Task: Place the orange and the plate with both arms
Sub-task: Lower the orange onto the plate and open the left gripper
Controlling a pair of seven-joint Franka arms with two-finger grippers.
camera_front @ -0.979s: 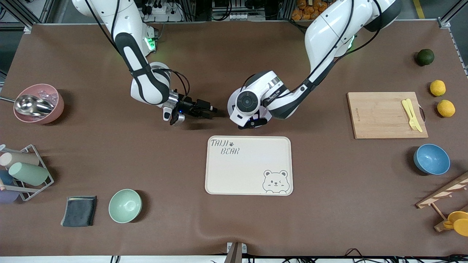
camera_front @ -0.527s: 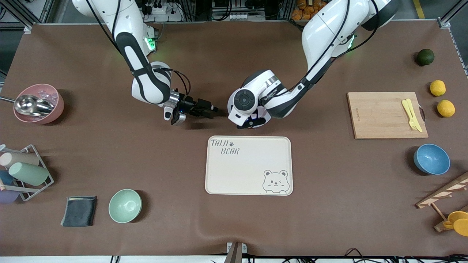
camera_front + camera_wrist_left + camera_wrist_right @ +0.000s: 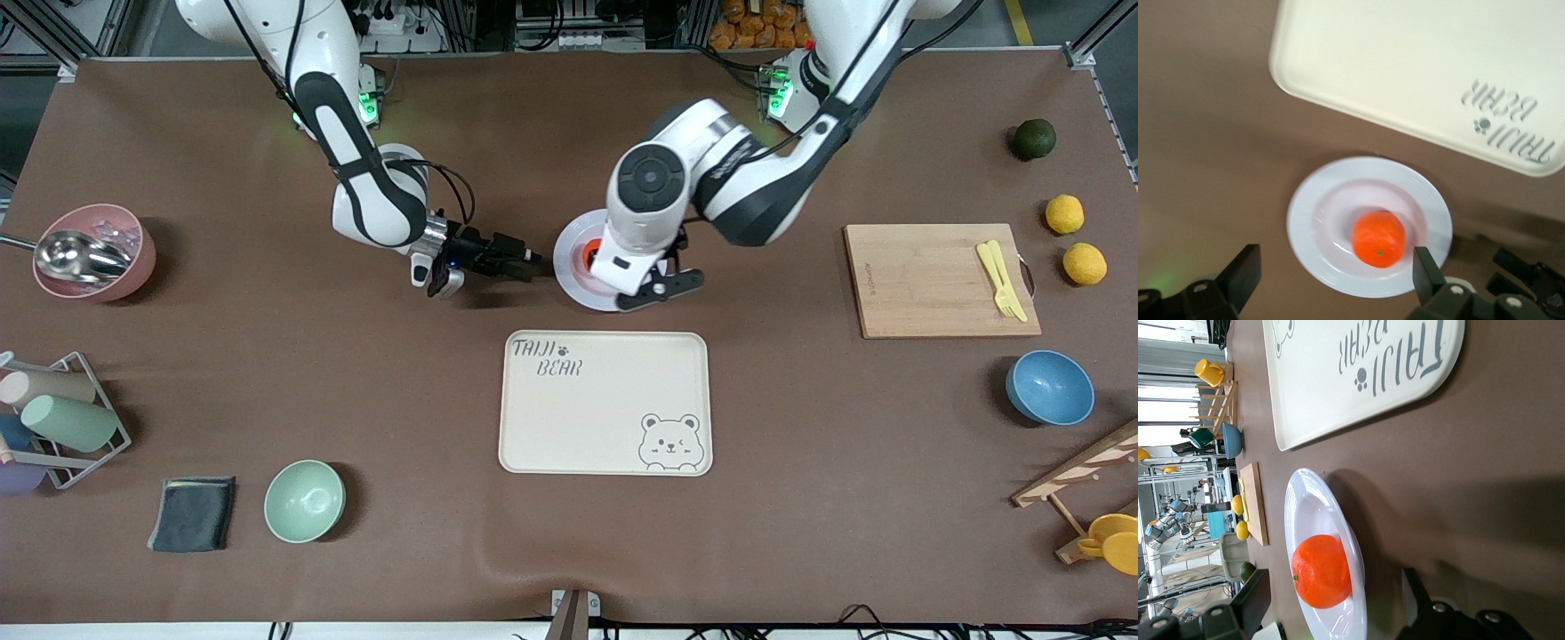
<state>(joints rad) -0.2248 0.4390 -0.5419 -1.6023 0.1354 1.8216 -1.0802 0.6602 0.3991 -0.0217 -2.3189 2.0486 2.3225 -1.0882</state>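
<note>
Front view: orange (image 3: 588, 258) rests in plate (image 3: 573, 267), mid-table toward the base edge; my left gripper (image 3: 660, 286) hovers open above, my right gripper (image 3: 518, 264) open at its rim for grasping.

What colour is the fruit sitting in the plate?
Bright orange-red. The orange lies in the sunken centre of the pale white plate, clearest in the left wrist view.

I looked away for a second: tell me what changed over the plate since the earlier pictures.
The left gripper lifted away open, uncovering the orange lying in the plate. The right gripper crept nearer the plate's rim, open. The plate and the tray stayed put.
</note>
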